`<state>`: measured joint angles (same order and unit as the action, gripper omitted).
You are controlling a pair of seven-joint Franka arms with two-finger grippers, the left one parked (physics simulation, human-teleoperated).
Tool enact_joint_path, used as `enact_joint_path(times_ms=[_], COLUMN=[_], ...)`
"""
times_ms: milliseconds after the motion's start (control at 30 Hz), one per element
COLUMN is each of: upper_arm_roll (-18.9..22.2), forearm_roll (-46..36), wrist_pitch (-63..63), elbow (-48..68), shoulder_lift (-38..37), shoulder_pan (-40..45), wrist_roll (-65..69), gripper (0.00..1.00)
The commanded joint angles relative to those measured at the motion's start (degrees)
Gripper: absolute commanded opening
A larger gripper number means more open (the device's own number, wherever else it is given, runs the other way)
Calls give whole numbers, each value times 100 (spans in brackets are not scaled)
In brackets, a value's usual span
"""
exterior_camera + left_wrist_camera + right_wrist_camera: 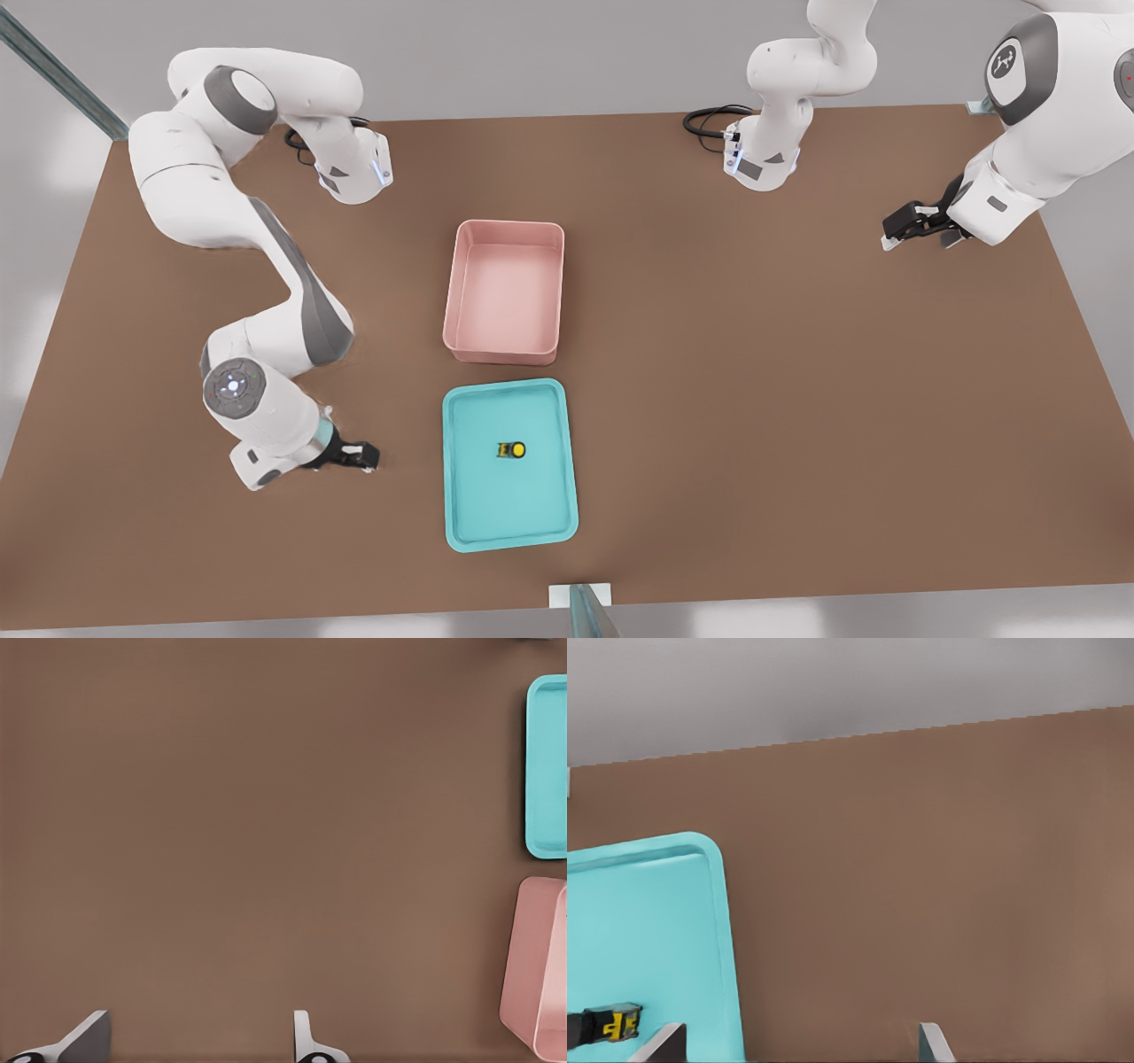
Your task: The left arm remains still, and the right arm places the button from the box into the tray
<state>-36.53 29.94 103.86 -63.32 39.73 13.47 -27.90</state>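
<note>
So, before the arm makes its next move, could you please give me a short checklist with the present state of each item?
1. Button inside the tray: ok, it lies near the middle, apart from the rim.
2. Box holds nothing: ok, its floor shows bare.
3. Gripper free of the button: ok, it is open with nothing between the fingers.
4. Gripper clear of the tray: ok, it is over the table, on the front view's left of the tray.
5. Button upright: not ok, it appears to lie on its side.
</note>
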Motion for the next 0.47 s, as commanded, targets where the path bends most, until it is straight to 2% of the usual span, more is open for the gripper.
enact_joint_path(times_ms=[0, 33, 100, 133, 433], upper_arm_roll=[2647, 3187, 3231, 3275, 3293], forearm_roll=[-2165, -2660, -2704, -2712, -2871], wrist_pitch=[-3082, -3082, -2907, -2819, -2845], elbow=[320, -83, -1182, -1472, -1640], shoulder_lift=[-1203, -1757, -2619, -2777, -2927], shoulder_pan=[-1213, -1549, -1760, -1822, -1787], wrist_roll=[4074, 3423, 2773, 2773, 2773], gripper=[100, 100, 100, 100, 100])
